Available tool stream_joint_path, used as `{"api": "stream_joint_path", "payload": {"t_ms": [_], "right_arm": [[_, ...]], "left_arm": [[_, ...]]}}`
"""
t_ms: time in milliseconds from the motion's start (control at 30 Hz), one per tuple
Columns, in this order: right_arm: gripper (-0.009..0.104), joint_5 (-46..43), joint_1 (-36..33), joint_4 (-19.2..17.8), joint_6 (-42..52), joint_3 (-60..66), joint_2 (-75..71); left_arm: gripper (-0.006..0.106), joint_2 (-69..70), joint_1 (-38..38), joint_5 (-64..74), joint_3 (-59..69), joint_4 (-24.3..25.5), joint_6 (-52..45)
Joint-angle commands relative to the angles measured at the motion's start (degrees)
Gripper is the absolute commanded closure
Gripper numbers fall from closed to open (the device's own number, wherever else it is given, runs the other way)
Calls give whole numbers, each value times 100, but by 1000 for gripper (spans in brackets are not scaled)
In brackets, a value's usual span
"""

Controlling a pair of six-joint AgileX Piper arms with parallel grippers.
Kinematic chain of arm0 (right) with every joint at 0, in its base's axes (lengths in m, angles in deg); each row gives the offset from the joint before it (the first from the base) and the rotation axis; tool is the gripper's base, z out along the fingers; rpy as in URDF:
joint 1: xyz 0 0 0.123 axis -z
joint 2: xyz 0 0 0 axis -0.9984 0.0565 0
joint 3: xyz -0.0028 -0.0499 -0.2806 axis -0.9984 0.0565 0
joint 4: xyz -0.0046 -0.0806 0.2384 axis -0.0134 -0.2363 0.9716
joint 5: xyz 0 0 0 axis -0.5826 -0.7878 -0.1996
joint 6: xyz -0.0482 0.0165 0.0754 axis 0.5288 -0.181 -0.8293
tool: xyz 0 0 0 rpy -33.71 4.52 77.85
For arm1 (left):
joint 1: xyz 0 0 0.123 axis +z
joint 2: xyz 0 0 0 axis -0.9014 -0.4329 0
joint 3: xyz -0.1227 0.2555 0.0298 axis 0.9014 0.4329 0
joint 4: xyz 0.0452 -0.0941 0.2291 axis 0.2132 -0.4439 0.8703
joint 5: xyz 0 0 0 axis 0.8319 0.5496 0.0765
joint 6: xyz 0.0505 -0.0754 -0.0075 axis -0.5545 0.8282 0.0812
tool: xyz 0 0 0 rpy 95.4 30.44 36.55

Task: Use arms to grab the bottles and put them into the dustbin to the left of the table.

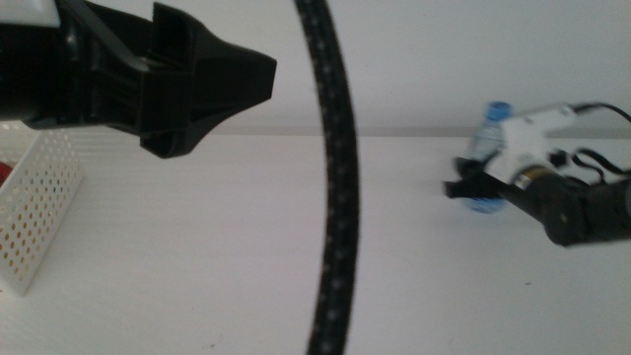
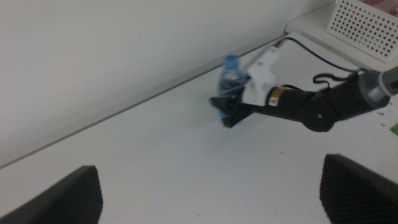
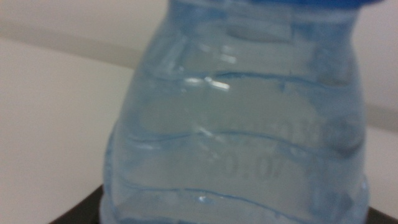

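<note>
Water bottle (image 3: 239, 118): we see its cap whole, base visible. Dustbin (image 1: 35, 212): cropped; red contents unidentifiable.

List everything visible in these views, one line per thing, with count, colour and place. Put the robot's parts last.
Water bottle: one, clear with blue cap, upright at the table's far right, by the wall.
Dustbin: one, white, perforated, at the table's left edge; something red shows inside.
Table: one, white, against a white wall.
Cable: one, black, hanging across the middle view.
Right gripper: one, black jaws on a white housing, around the water bottle's lower body.
Left gripper: one, black, open, raised above the table near the dustbin.
</note>
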Motion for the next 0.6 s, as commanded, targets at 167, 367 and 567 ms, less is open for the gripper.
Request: {"api": "stream_joint_path", "payload": {"t_ms": [167, 367, 567], "right_arm": [[97, 1374, -1370, -787, -729, -1594, -124], [97, 1508, -2317, -1509, -1626, -2654, 692], [97, 1523, -2892, -1855, -1783, -3405, 1388]], "left_arm": [[7, 26, -52, -104, 18, -13, 0], [7, 26, -52, -104, 18, -13, 0], [7, 26, -52, -104, 18, -13, 0]]}}
